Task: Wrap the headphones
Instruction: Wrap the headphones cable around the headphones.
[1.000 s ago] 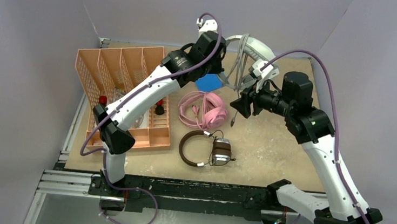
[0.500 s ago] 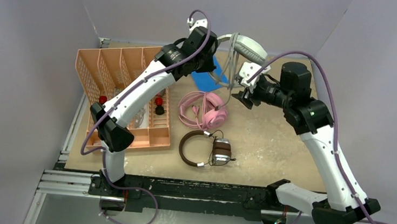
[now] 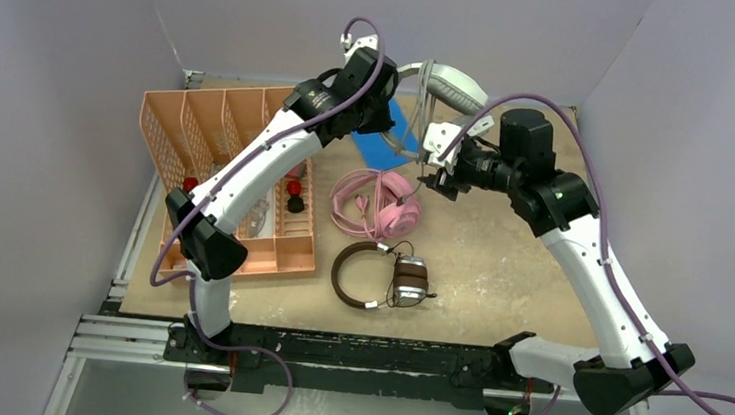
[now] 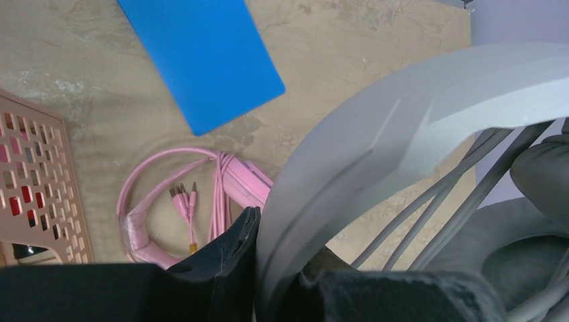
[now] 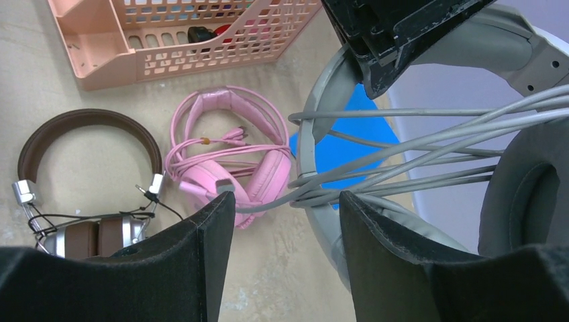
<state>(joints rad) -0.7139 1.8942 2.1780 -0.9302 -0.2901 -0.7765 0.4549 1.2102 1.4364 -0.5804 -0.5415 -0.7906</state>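
Grey plastic, foam and a long limp cable made up the grey headset (image 3: 452, 82), which hung in the air above the table's (image 3: 499, 269) far edge, over a blue card (image 3: 381, 148). The left gripper (image 4: 285, 248) was clenched across its headband, the one stiff part and probably the best place to hold it: broad, rigid enough not to flex much, though smooth plastic could slide in the pads if tugged sideways. The ear cups looked soft and would swivel, so they seemed poor places to grip. The cable (image 5: 429, 144) ran in several loose strands across the band and past the fingertips of the right gripper (image 5: 287, 201), whose jaws stood apart and pinched nothing. It looked light, springy and thin. A loose hold would let it slip, and a hard pull could strain it where it enters the cup, so it likely wanted a gentle pinch on one strand, close to the band. The whole headset seemed light enough for one arm. The pink headset (image 3: 379, 204) lay near the table's middle with its cable bundled through it. The brown headset (image 3: 377, 277) lay nearer the near edge, with thin black cable gathered around its cups. A basket (image 3: 220, 124) stood along the left edge.
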